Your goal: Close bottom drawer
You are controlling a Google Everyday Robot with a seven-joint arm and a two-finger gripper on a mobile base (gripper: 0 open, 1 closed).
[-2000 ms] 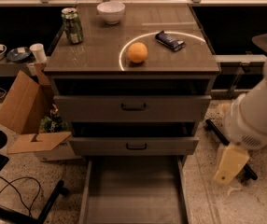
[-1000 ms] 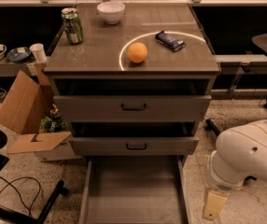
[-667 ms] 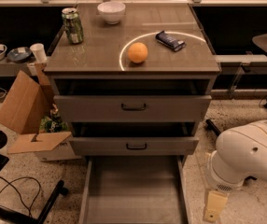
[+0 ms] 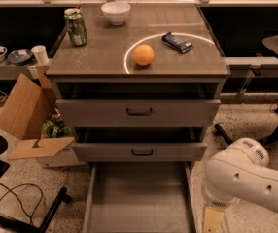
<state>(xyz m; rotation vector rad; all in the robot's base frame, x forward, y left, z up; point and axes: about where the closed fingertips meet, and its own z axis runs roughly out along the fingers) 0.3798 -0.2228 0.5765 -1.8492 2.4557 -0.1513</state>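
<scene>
The grey cabinet (image 4: 138, 81) has three drawers. The bottom drawer (image 4: 139, 198) is pulled far out toward me. Its long plain grey tray shows, and its front panel is cut off by the lower edge of the view. The middle drawer front (image 4: 141, 152) and the top drawer front (image 4: 139, 111) each stand slightly out. My white arm (image 4: 248, 178) comes in from the lower right. The gripper (image 4: 213, 221) hangs low, just right of the bottom drawer's right side wall, partly cut off by the frame edge.
On the cabinet top are an orange (image 4: 143, 54), a green can (image 4: 75, 26), a white bowl (image 4: 115, 12) and a dark snack bar (image 4: 177, 41). An open cardboard box (image 4: 29, 115) stands left of the cabinet. A dark chair base and cables (image 4: 12, 203) lie lower left.
Two seconds ago the arm and gripper were higher on the right; they have dropped low beside the bottom drawer. Over the last second only the arm moved. The drawers stand as before.
</scene>
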